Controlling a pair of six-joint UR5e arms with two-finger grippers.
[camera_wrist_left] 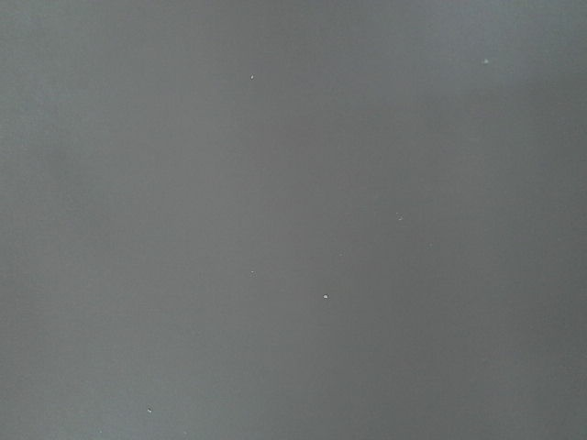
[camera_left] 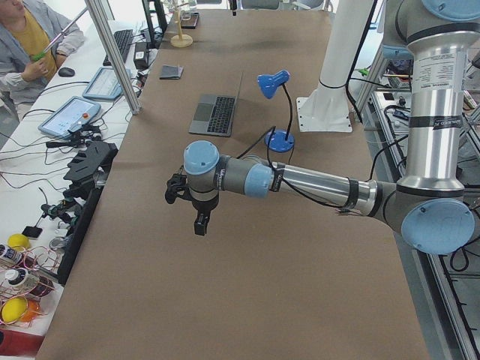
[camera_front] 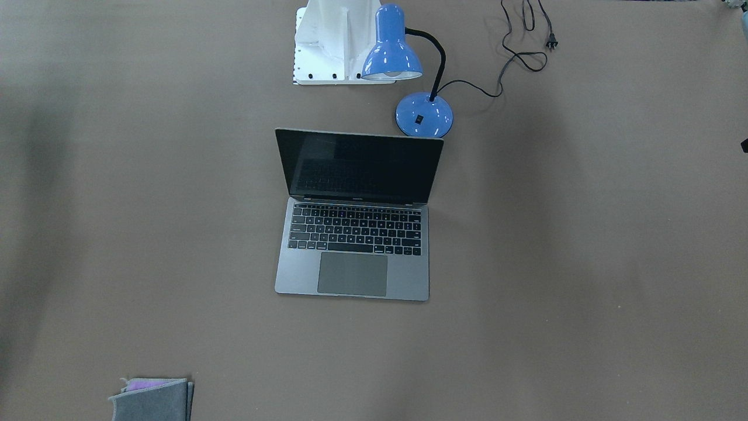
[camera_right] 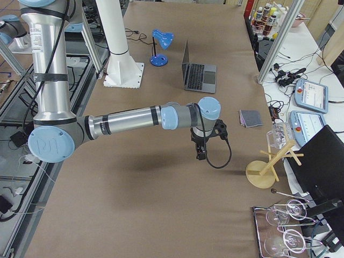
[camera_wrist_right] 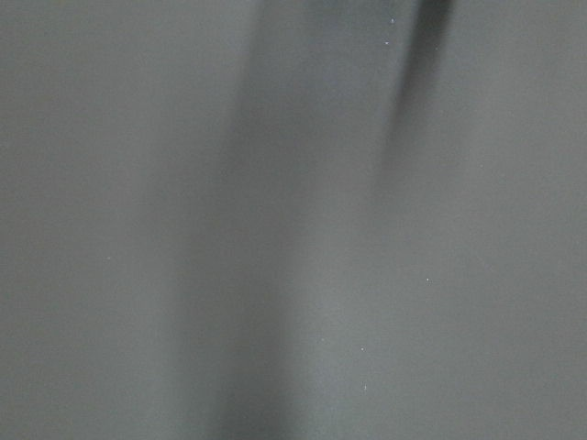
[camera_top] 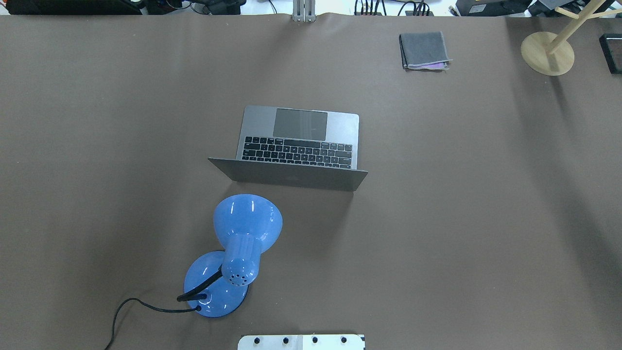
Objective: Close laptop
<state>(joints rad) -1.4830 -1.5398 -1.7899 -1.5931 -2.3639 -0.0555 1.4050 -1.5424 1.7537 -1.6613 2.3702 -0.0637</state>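
Note:
The laptop [camera_front: 356, 234] stands open in the middle of the brown table, its black screen upright and its keyboard facing away from the robot. It also shows in the overhead view [camera_top: 299, 146], the left side view [camera_left: 217, 112] and the right side view [camera_right: 199, 75]. My left gripper [camera_left: 200, 223] hangs above bare table far from the laptop. My right gripper [camera_right: 201, 155] hangs above bare table on the other side. I cannot tell whether either is open or shut. Both wrist views show only bare table surface.
A blue desk lamp [camera_top: 243, 233] stands just behind the laptop lid on the robot's side, its cord [camera_front: 526, 41] trailing off. A folded grey cloth [camera_top: 423, 50] and a wooden stand [camera_top: 547, 52] sit at the far right. The white robot base [camera_front: 333, 41] is behind the lamp.

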